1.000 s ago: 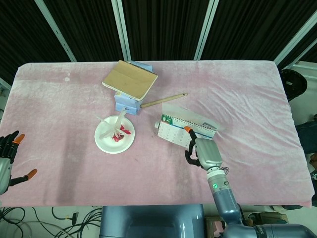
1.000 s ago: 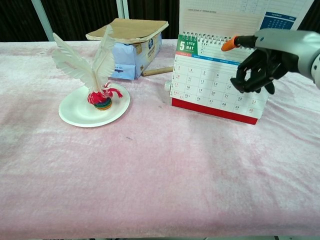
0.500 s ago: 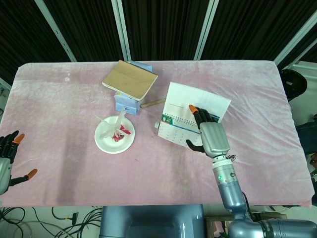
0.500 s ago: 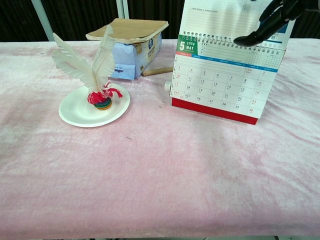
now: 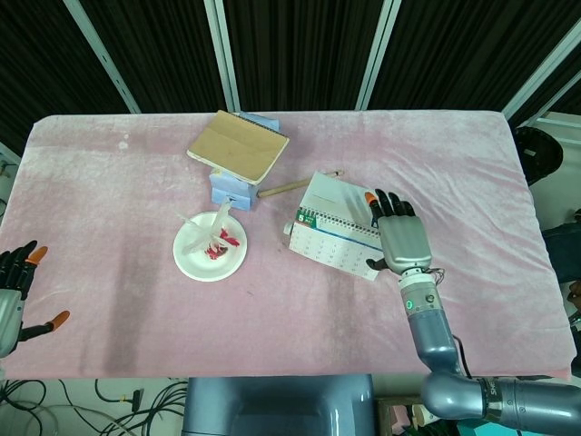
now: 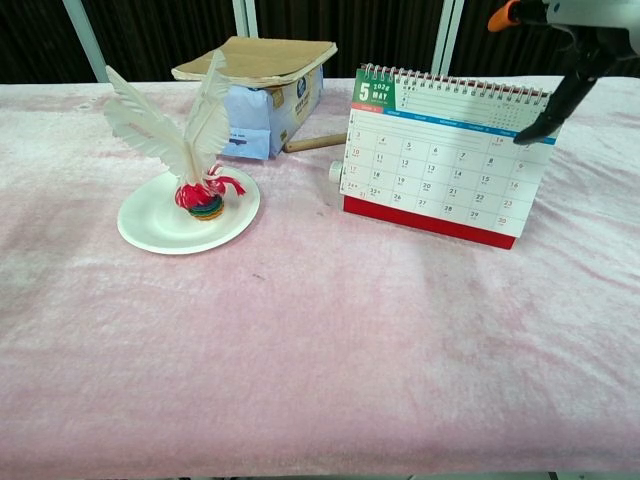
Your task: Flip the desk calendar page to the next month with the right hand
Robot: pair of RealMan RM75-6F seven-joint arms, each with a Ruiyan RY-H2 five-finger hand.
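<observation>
The calendar [image 6: 440, 165] stands upright on the pink table [image 5: 118, 182], right of centre, its front page showing May with a green corner tab and a red strip along the base. In the head view a page lies folded over the back, behind the spiral binding. The right hand [image 5: 399, 238] is above the calendar's right end, palm down, fingers spread and stretched out over the flipped page; it holds nothing, and whether the fingertips touch the paper cannot be told. In the chest view only part of it shows at the top right corner, an orange fingertip and a dark thumb that hangs just by the calendar's upper right corner. The left hand [image 5: 16, 292] is at the near left edge, well apart from everything, fingers spread and holding nothing. Left of the calendar sits a white plate [image 6: 150, 225] with a feathered shuttlecock [image 6: 190, 150] standing on it. Behind the plate is a blue box [image 6: 262, 120] with a brown notebook [image 5: 238, 145] lying on top, and a wooden stick [image 5: 283, 187] lies between the box and the calendar.
</observation>
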